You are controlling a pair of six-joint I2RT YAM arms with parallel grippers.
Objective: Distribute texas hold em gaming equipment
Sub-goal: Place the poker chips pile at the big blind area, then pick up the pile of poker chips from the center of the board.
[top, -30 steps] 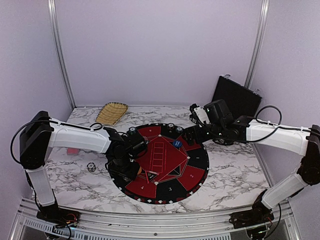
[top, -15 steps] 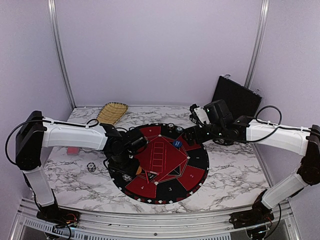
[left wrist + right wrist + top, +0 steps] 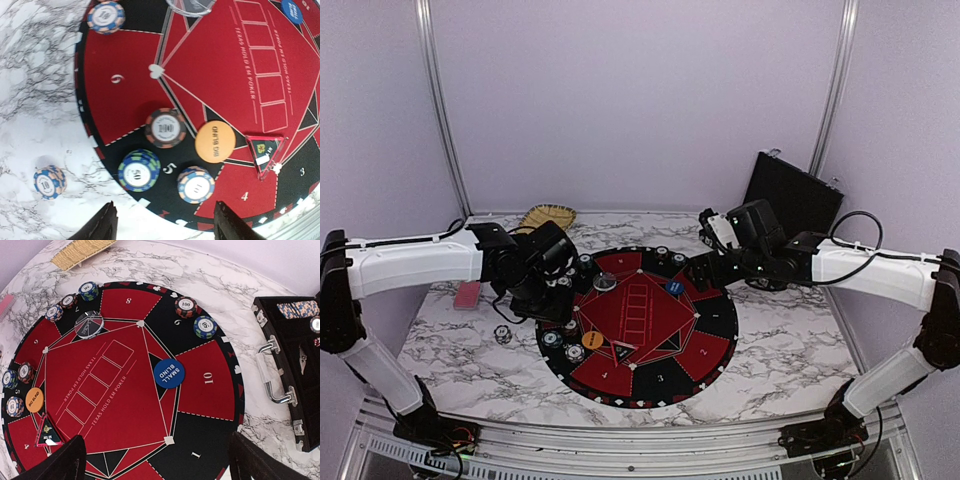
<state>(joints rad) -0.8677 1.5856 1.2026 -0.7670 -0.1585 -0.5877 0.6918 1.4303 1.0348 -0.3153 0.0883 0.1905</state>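
My left gripper (image 3: 542,300) is open and empty, held above the left rim of the mat. Below it in the left wrist view, three chip stacks stand at section 5: a black one (image 3: 165,128), a blue-green one (image 3: 139,170) and a light blue one (image 3: 195,184). The orange disc (image 3: 215,141) lies beside them. One chip stack (image 3: 50,182) stands off the mat on the marble. My right gripper (image 3: 700,270) is open and empty above the mat's right side, over the blue disc (image 3: 169,373). A clear disc (image 3: 89,324) lies near section 7. Pink cards (image 3: 467,294) lie far left.
More chip stacks stand at section 9 (image 3: 185,306) and section 7 (image 3: 69,301). The round red-and-black mat (image 3: 720,320) fills the middle. The open black case (image 3: 295,365) with chips in it lies at the right. A woven basket (image 3: 546,218) sits at the back left.
My left arm has drawn back to the left and up off the mat, uncovering the chip stacks and orange disc at section 5. The right arm has not moved.
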